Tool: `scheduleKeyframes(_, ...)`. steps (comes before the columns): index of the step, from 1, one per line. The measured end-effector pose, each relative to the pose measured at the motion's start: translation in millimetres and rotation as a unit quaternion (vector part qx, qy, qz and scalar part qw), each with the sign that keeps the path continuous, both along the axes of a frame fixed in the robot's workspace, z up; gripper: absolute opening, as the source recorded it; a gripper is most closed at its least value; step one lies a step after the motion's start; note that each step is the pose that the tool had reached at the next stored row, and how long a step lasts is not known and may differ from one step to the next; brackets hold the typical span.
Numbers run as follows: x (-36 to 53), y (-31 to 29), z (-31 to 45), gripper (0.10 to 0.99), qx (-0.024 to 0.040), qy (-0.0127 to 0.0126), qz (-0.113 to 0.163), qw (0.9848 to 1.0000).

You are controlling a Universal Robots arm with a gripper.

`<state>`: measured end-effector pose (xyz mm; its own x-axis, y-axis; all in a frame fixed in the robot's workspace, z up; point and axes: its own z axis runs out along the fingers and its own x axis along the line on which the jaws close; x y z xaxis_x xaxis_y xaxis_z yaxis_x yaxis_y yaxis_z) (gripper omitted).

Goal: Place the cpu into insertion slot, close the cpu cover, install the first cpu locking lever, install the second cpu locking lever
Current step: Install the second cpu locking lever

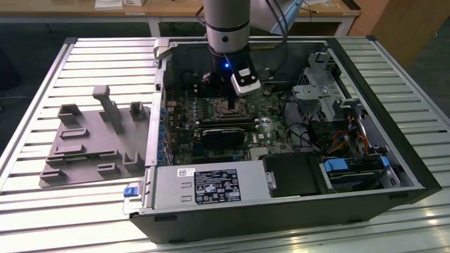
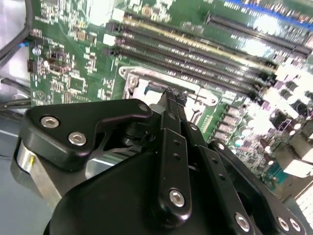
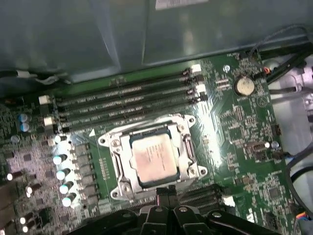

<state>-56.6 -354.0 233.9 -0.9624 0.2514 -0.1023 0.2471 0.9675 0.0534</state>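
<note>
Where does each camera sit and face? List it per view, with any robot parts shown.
Exterior view: off the arm, above the open computer case, looking down; shows the arm's wrist over the motherboard.
First wrist view: on the arm, facing down at the cpu under its cpu cover; gripper at the edge.
Second wrist view: behind the gripper, facing the memory slots.
Both wrist views share socket, slots and gripper.

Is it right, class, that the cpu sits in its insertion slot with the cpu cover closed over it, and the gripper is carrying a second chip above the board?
Not quite. The gripper carries no second chip; in the first wrist view nothing shows at its tips. The rest holds: the cpu sits in the insertion slot with the cpu cover closed over it.
</note>
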Motion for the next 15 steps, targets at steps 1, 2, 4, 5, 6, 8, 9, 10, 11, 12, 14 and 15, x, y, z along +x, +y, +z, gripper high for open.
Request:
scheduleKeyframes(1, 0.0, -2.4, 0.0, 0.102, 0.0000, 0.0000, 0.000, 1.0000)
scheduleKeyframes(2, 0.0, -4.9, 0.0, 0.102, 0.0000, 0.0000, 0.000, 1.0000)
scheduleKeyframes(4, 0.0, -9.8, 0.0, 0.102, 0.0000, 0.0000, 0.000, 1.0000)
scheduleKeyframes(5, 0.0, -11.5, 0.0, 0.102, 0.0000, 0.0000, 0.000, 1.0000)
scheduleKeyframes(6, 0.0, -12.5, -0.1, 0.102, 0.0003, 0.0000, 0.000, 1.0000)
scheduleKeyframes(8, -0.7, -13.3, -0.9, 0.102, 0.0078, 0.0000, 0.000, 1.0000)
scheduleKeyframes(9, -1.3, -13.6, -1.3, 0.102, 0.0134, 0.0000, 0.000, 0.9999)
scheduleKeyframes(10, -2.5, -14.1, -1.7, 0.102, 0.0183, 0.0000, 0.000, 0.9998)
scheduleKeyframes(11, -3.9, -14.7, -2.1, 0.102, 0.0214, -0.0001, 0.000, 0.9998)
scheduleKeyframes(12, -5.6, -15.6, -2.4, 0.102, 0.0230, -0.0001, 0.000, 0.9997)
scheduleKeyframes(14, -7.6, -18.3, -2.8, 0.102, 0.0242, -0.0002, 0.000, 0.9997)
scheduleKeyframes(15, -8.1, -19.8, -2.8, 0.102, 0.0244, -0.0002, 0.000, 0.9997)
